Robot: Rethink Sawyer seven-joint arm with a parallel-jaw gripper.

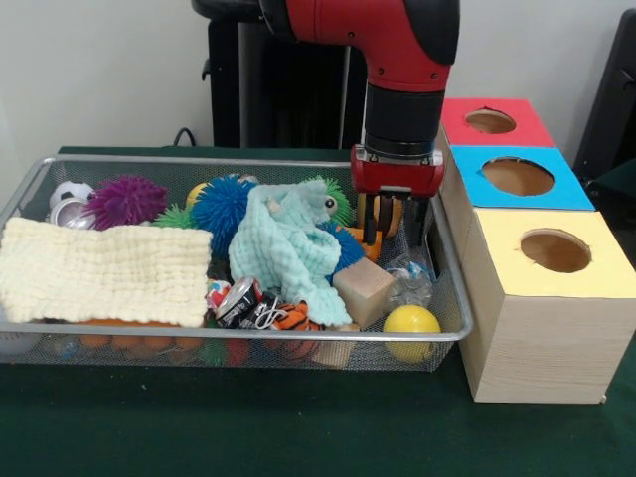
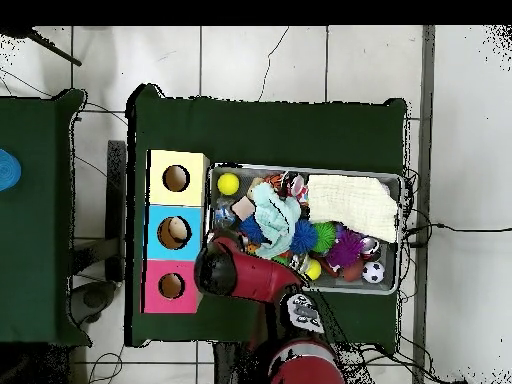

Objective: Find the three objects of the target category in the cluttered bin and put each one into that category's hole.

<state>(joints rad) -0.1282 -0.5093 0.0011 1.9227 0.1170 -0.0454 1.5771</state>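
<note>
My gripper [image 1: 396, 235] hangs in the back right corner of the wire bin [image 1: 452, 288], close to the boxes. Its fingers [image 1: 370, 221] stand apart, open, with an orange object [image 1: 392, 215] showing between them; I cannot tell if they touch it. Beside the bin stands a row of three boxes with round holes: red [image 1: 490, 121], blue [image 1: 517, 176] and yellow [image 1: 555, 250]. A yellow ball [image 1: 410, 328] and a wooden block [image 1: 363, 291] lie in the bin's front right. In the overhead view the red arm [image 2: 245, 277] covers the gripper.
A mint cloth [image 1: 283, 248] drapes over the middle of the pile and a cream cloth [image 1: 104, 270] covers the left. Blue [image 1: 221, 207], purple [image 1: 126, 199] and green spiky balls, a can [image 1: 237, 298], a striped toy [image 1: 293, 316] and a soccer ball [image 1: 70, 191] fill the rest.
</note>
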